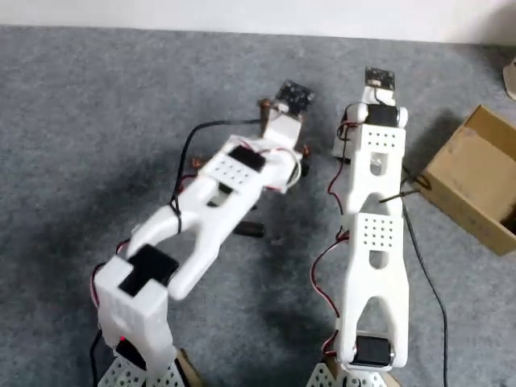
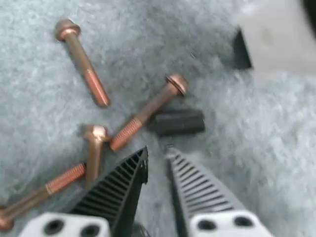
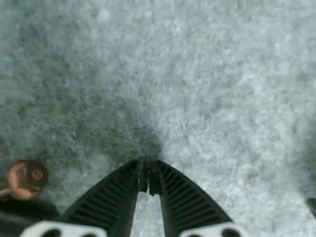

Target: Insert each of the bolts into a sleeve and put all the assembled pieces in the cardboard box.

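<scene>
Several copper bolts lie on the grey carpet: one apart (image 2: pixel 81 61), one (image 2: pixel 148 112) with its head beside a black sleeve (image 2: pixel 177 122), and two more (image 2: pixel 94 150) (image 2: pixel 39 195) near my left gripper (image 2: pixel 156 152). That gripper hovers just short of the sleeve, its fingers slightly open with nothing between them. My right gripper (image 3: pixel 148 170) is shut and empty over bare carpet, with a bolt head (image 3: pixel 27 178) off to one side. In the high view the left arm (image 1: pixel 234 173) covers the bolts. The cardboard box (image 1: pixel 476 181) stands at the right edge.
Another black sleeve (image 1: pixel 250 230) lies on the carpet under the left arm's forearm. The right arm (image 1: pixel 375 185) stretches straight toward the table's far side, between the left arm and the box. A dark piece (image 2: pixel 240 49) of the right gripper lies beyond the bolts.
</scene>
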